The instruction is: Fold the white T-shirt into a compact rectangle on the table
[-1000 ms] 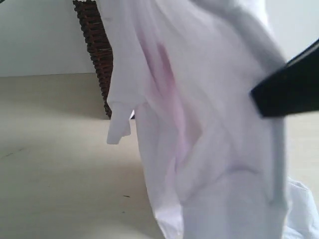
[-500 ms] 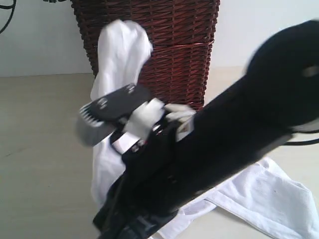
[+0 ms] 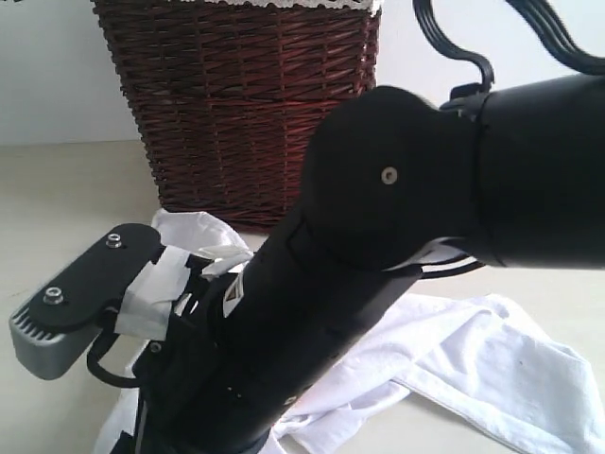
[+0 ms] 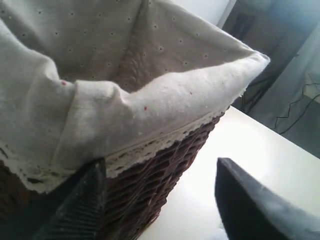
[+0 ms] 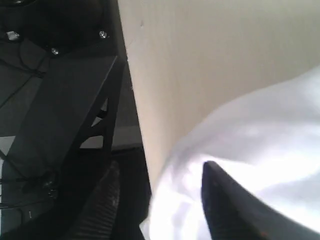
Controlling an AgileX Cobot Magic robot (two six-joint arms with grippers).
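Left end effector [image 4: 160,167] and right end effector [image 5: 160,167] gape empty; white T-shirt [image 3: 492,369] lies crumpled at five o'clock of basket [image 3: 236,104]; advisable: grasp both shoulders.

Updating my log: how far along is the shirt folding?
Done: the white T-shirt lies on the table, in front of the basket. In hand: nothing; left gripper and right gripper both stand open. Left: every fold, since it lies crumpled.

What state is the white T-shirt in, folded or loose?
Not folded: the white T-shirt lies rumpled on the table by the wicker basket; a robot arm hides part.
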